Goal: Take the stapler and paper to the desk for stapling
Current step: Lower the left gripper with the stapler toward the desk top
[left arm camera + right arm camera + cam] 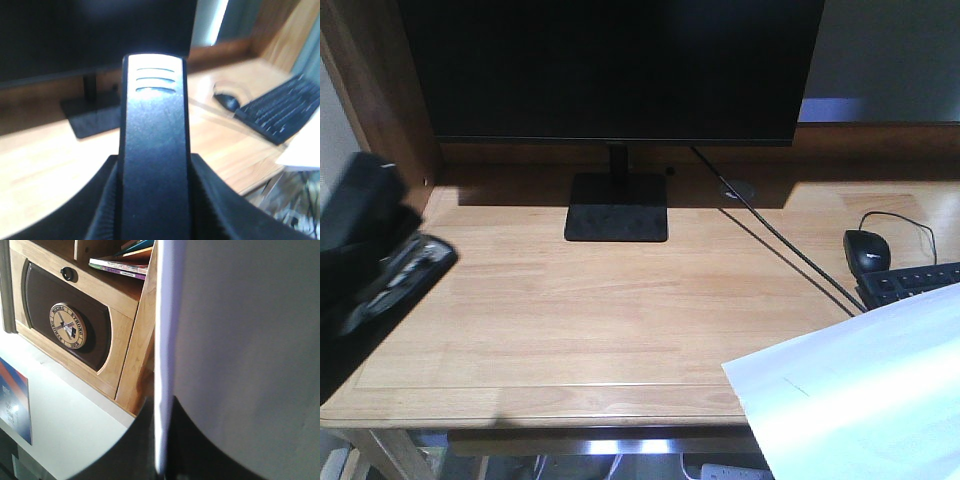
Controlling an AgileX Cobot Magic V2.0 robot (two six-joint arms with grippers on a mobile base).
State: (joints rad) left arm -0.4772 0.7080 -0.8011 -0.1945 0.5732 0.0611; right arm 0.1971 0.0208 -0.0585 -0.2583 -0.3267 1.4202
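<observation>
Left claw (155, 167) is pressed shut around the stapler (155, 107), its dark fingers (107, 200) snug against both flanks of the black body. Right claw (160, 440) pinches the paper (240, 330), which the right wrist view shows edge-on, with a dark finger on either face of the sheet.

The bench (600, 320) is a wide light-wood top with a raised rim, sunlit across the middle. At its back stands a large dark monitor (610, 70) on a flat black base (617, 208), with a thin black cable (770, 235) running diagonally from behind it toward the right.

In the front view the paper hangs at lower right, tilted, over the bench's front right corner and out past the front edge. A faint short mark (798, 388) shows near its left side. Its upper edge lies just below a black keyboard (915, 283).

The stapler appears there as a blurred black shape at the far left, held over the bench's left edge.

A black mouse (867, 250) sits just behind the keyboard.
</observation>
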